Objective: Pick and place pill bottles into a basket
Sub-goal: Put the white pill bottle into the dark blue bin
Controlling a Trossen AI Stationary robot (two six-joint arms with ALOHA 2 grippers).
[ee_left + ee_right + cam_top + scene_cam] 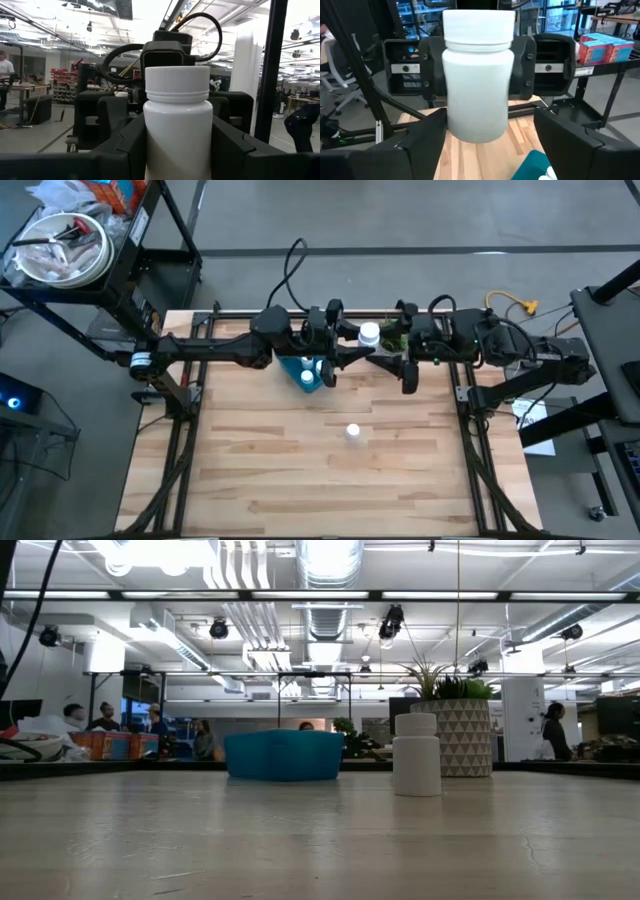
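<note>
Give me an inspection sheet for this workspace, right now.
Surface: wooden table.
Job's things: blue basket with bottles inside; loose pill bottle standing on the table; held bottle raised between the arms.
Clutter: plant pot.
Grippers: left gripper shut on the held bottle; right gripper open around it.
Cables: black loop; yellow cable off the table.
Surroundings: cart; people far behind.

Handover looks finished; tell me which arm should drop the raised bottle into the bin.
Right, but the handover isn't finished yet. The left gripper holds the pill bottle beside the blue basket; the right gripper's fingers stand apart from it.
</note>
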